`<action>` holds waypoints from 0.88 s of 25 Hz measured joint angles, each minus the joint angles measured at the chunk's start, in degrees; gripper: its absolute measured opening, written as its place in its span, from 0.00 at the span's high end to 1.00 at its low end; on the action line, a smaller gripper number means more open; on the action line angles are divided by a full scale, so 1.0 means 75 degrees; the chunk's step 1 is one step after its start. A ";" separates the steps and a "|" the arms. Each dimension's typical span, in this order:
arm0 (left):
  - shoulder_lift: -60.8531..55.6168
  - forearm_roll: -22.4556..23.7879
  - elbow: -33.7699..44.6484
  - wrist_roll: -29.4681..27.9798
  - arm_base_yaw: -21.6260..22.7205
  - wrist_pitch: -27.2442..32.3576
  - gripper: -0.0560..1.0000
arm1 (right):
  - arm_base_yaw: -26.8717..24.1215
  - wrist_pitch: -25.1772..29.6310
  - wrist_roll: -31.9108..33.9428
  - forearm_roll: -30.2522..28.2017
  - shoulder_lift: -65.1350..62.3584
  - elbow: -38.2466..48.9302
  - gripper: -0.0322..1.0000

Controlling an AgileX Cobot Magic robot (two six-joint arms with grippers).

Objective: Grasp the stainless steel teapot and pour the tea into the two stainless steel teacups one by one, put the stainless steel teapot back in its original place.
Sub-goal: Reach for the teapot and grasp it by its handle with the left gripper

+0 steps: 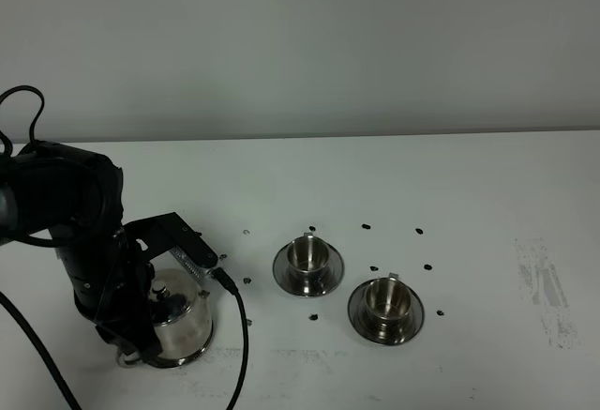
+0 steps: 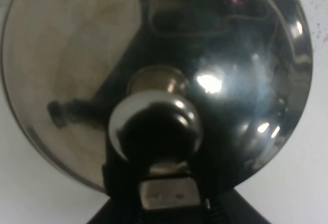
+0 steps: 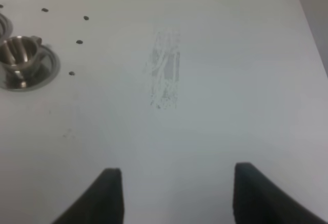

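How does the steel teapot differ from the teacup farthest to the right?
The teapot is taller and wider; the right teacup is low and small. The teapot is closed by a domed lid with a knob; the teacup is open on top. Both are shiny steel and stand upright.

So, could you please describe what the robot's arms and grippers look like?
The left arm is bulky and matte black, with a silvery ribbed part on its front and black cables looping off it. The right gripper shows two black, wedge-shaped fingers; its arm is out of view.
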 joint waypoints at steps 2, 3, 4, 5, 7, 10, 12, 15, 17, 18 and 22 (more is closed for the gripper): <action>0.0000 -0.0008 0.0000 -0.0133 0.0000 0.0006 0.65 | 0.0000 0.0000 0.0000 0.0000 0.0000 0.0000 0.49; 0.0000 -0.0018 0.0000 -0.0211 0.0000 0.0014 0.65 | 0.0000 0.0000 0.0000 0.0000 0.0000 0.0000 0.49; 0.0000 -0.0023 0.0000 -0.0251 0.0000 0.0014 0.65 | 0.0000 0.0000 0.0000 0.0000 0.0000 0.0000 0.49; 0.0000 -0.0034 0.0000 -0.0275 0.0000 0.0014 0.65 | 0.0000 0.0000 0.0000 0.0000 0.0000 0.0000 0.49; 0.0000 -0.0106 0.0000 -0.0326 0.0000 0.0029 0.65 | 0.0000 0.0000 0.0000 0.0000 0.0000 0.0000 0.49; 0.0000 -0.0223 0.0000 -0.0608 -0.0009 0.0045 0.65 | 0.0000 0.0000 0.0000 0.0000 0.0000 0.0000 0.49; 0.0000 -0.0249 0.0000 -0.0782 -0.0036 0.0051 0.65 | 0.0000 0.0000 0.0000 0.0000 0.0000 0.0000 0.49; 0.0000 -0.0322 0.0000 -0.1064 -0.0068 0.0051 0.65 | 0.0000 0.0000 0.0000 0.0000 0.0000 0.0000 0.49; 0.0000 -0.0322 0.0005 -0.1389 -0.0068 0.0051 0.65 | 0.0000 0.0000 0.0000 0.0000 0.0000 0.0000 0.49; 0.0000 -0.0322 0.0005 -0.1577 -0.0068 0.0051 0.65 | 0.0000 0.0000 0.0000 0.0000 0.0000 0.0000 0.49; 0.0000 -0.0257 0.0005 -0.1999 -0.0068 0.0044 0.65 | 0.0000 0.0000 0.0000 0.0000 0.0000 0.0000 0.49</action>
